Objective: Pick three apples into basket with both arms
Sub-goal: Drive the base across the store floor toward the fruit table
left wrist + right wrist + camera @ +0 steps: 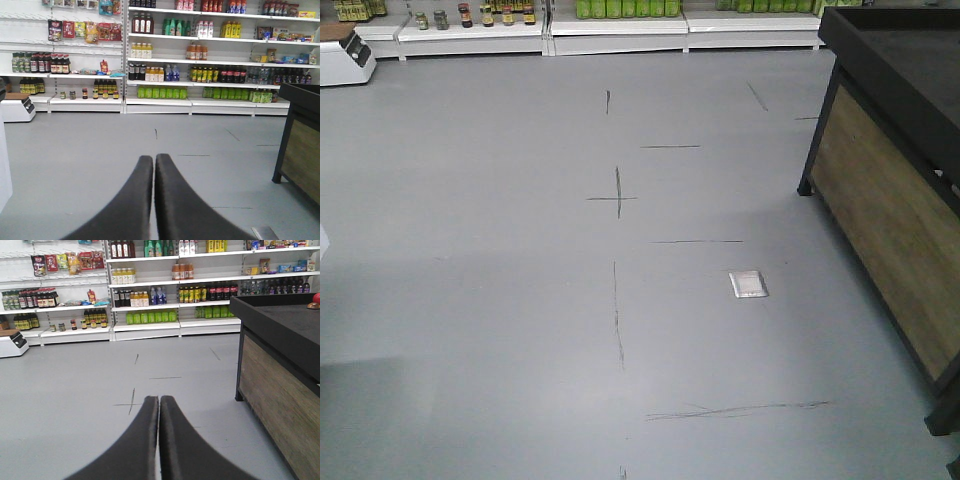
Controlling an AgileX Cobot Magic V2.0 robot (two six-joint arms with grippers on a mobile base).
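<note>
Apples: none can be confirmed in any view. A red rounded object (315, 298), cut off by the frame edge, sits on the worktop (280, 320) well ahead of the right fingers (175, 440) and off to their right. It is too small and too cropped to say whether it is one of the three.

Basket: not in view.

Left fingers (135, 200): pressed together along their inner edges, holding nothing, pointing level across open floor (520, 300). The worktop is ahead and far to their right.

Right fingers: likewise closed tip to tip and empty. The worktop's wood-panelled side is near, to their right.

Step in hand, as judged: the approach, with no apple picked or placed. The next move calls for bringing both arms round to the right, over the black worktop, so that fruit and basket come into view. The fingers must then be parted before any grasp.

Beyond the fingers: store shelves (145, 325) of bottles and jars, well ahead.

Hidden or unclear: most of the worktop surface, anything further along it, and both arms behind the fingers.
</note>
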